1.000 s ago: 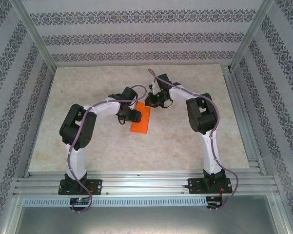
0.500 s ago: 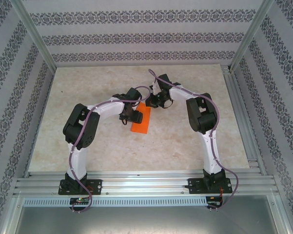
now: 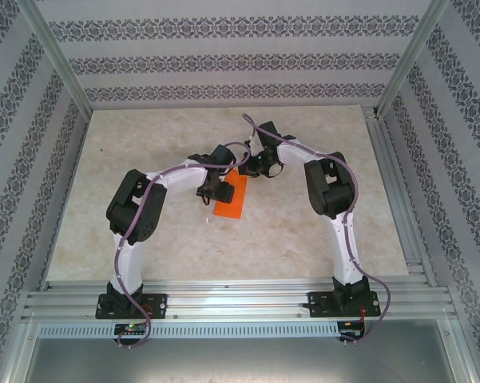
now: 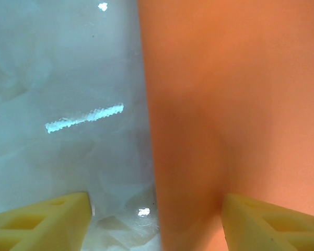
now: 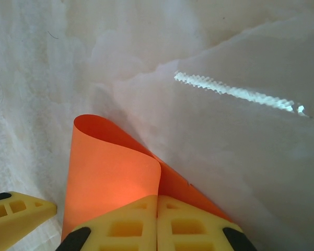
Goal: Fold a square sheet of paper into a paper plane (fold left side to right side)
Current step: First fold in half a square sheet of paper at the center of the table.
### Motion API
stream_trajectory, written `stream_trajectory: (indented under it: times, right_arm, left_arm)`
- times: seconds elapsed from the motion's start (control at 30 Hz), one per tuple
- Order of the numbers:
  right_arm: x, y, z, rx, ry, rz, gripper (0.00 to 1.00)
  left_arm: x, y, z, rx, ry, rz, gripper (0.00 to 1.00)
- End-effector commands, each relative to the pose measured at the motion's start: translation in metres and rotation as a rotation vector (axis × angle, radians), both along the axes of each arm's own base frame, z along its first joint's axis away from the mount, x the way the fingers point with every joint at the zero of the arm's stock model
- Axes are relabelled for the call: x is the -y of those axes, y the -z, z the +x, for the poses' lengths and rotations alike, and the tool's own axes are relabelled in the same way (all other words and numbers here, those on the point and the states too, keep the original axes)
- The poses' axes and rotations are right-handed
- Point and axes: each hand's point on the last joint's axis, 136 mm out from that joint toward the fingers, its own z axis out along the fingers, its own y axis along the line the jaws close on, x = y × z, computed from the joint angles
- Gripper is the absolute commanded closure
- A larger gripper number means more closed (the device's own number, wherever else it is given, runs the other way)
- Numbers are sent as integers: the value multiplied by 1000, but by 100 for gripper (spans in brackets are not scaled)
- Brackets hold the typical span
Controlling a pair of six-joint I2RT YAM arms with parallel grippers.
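The square sheet of paper [image 3: 230, 201] is bright orange and lies doubled over as a narrow strip in mid-table; no paper plane shape is in view. My right gripper [image 5: 157, 222] is shut on the sheet's far end, where the upper layer [image 5: 112, 178] curls over in a loop above the lower one. My left gripper [image 4: 155, 222] is open low over the strip's left long edge [image 4: 149, 130]. One yellow finger [image 4: 42, 222] is over bare table and the other finger [image 4: 274, 225] is over the paper [image 4: 230, 104]. From above, the left gripper [image 3: 214, 191] and right gripper [image 3: 252, 167] stand close together.
The marble-patterned tabletop [image 3: 303, 231] spreads around the strip. Patterned walls and metal frame rails [image 3: 391, 183] close in the sides. Another yellow fingertip [image 5: 18, 212] shows at the lower left of the right wrist view.
The left arm has turned its gripper a little in place over the strip, its elbow swinging inward. The right gripper and the paper have barely moved.
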Motion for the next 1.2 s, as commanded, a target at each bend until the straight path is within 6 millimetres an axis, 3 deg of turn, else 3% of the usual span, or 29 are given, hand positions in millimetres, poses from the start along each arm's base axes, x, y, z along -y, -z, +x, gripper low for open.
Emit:
stream_trajectory:
  times: [0.0,0.27,0.43,0.7,0.87,0.97,1.17]
  right_arm:
    - [5,6,7,12,1,-19,93]
    - [5,6,8,11,2,-20,91]
    - [9,-6,13,33,10,-24,84]
    - [27,-26,28,72,47,-48,72]
    - [54,-44,35,115,100,-105,62]
    - [64,-55,29,132,116,-119,62]
    - [45,-48,-5,96,102,-74,69]
  left_arm:
    - [0,41,-28,-120,26,55,32]
    - [2,53,-40,-145,38,87,32]
    - [-4,60,-45,-165,30,124,35]
    - [-4,65,-53,-193,7,113,38]
    - [-4,70,-55,-207,2,110,39]
    - [-3,70,-55,-204,1,109,41]
    - [-2,68,-53,-198,-4,101,44]
